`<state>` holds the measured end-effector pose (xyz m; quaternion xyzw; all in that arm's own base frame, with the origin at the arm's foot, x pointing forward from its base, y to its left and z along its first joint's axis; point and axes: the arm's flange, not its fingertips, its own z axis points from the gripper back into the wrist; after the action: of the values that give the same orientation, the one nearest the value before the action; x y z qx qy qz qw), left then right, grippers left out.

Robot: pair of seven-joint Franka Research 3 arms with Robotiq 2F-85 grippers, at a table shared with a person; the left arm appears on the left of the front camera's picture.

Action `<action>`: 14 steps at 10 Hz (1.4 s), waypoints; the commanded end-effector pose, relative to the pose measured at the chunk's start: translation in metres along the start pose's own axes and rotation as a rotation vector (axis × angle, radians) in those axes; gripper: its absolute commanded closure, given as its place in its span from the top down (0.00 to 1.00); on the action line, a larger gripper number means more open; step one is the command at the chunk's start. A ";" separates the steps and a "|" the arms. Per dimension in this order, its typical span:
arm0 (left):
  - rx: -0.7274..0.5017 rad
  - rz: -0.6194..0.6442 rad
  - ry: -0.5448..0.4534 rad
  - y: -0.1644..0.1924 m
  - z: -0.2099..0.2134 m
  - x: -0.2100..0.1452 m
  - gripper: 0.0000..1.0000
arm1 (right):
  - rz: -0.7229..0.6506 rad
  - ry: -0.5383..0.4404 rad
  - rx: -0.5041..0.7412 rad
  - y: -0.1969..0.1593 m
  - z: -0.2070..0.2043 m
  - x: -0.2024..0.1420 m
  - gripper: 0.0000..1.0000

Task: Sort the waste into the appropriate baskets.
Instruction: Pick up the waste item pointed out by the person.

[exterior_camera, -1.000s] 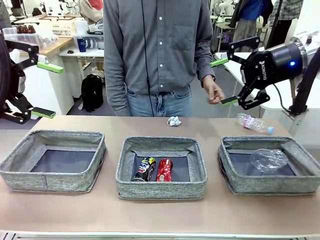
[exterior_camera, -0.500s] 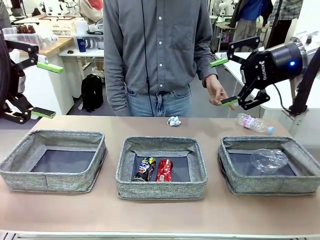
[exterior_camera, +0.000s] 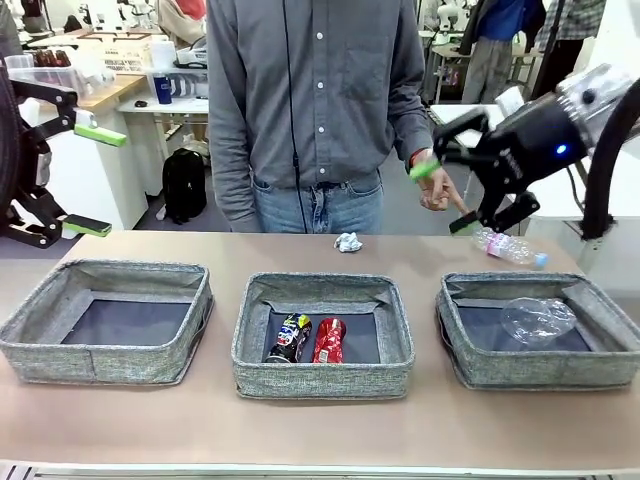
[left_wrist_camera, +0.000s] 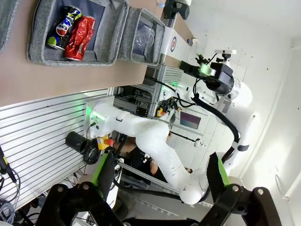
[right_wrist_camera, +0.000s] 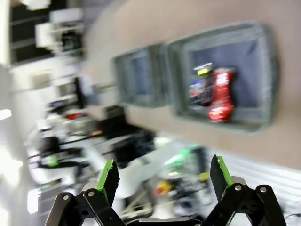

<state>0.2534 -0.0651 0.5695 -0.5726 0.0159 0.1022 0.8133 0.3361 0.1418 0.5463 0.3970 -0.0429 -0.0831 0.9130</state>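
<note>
The right jaws, wide and empty, have dropped toward the clear plastic bottle (exterior_camera: 508,246) on the desk (exterior_camera: 420,258): pickup presumably next; left jaws wide.

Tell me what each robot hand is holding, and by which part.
Nothing is held. The left hand and the right hand both hang open in the air, empty.

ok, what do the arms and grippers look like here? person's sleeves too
The left gripper and right gripper are black linkage frames with two fingers tipped in bright green pads. The right one's body has a blue light, and a black cable runs behind it. The right arm is glossy white with rounded links. The person's sleeve is long and grey.
</note>
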 end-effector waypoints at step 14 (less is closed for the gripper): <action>-0.021 -0.021 0.003 0.001 -0.003 -0.001 1.00 | 0.650 -0.123 -0.828 -0.098 0.039 0.189 1.00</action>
<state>0.2534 -0.0654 0.5697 -0.5723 0.0156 0.1021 0.8135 0.4591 0.0171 0.5017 -0.0494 -0.2081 0.1326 0.9678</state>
